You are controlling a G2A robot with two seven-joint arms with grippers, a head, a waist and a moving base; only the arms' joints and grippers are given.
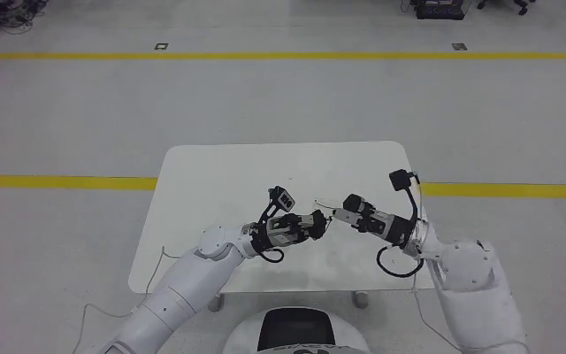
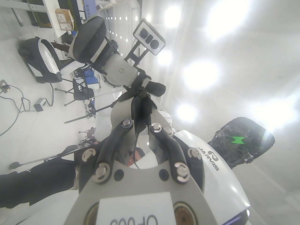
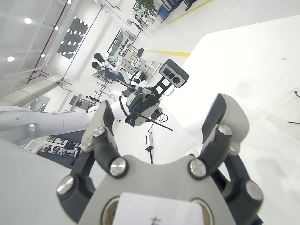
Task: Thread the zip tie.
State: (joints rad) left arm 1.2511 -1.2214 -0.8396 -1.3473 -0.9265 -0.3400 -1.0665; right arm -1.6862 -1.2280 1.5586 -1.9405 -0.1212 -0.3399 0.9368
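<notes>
The left gripper (image 2: 140, 100) is pinched nearly shut on the black zip tie (image 2: 138, 111), which shows as a dark band between its closed jaws. In the right wrist view the right gripper (image 3: 163, 110) stands wide, with nothing between its jaws. It faces the zip tie (image 3: 159, 124), whose free strip juts out of the other gripper as a thin straight line.

From above, the two grippers meet tip to tip in the air, at about 3 o'clock from the middle of the white table (image 1: 221, 177). The left gripper (image 1: 318, 221) points toward 3 o'clock and the right gripper (image 1: 341, 212) toward 9 o'clock. They are just apart. The zip tie (image 1: 325, 209) shows there as a fine line by the left gripper's tip.

The step in hand looks like the handover of the free end: one arm presents the tie and the other is ready to take it. The next move likely calls for the open jaws to close on the thin strip without bending it. The strip would then have to line up squarely with the small slot in the head.

The head of the tie is hard to find. A dark knot-like shape sits at the left gripper's tip, but whether it is the head, or a loop already begun, cannot be told. Nor can it be told which end of the strip is free.
</notes>
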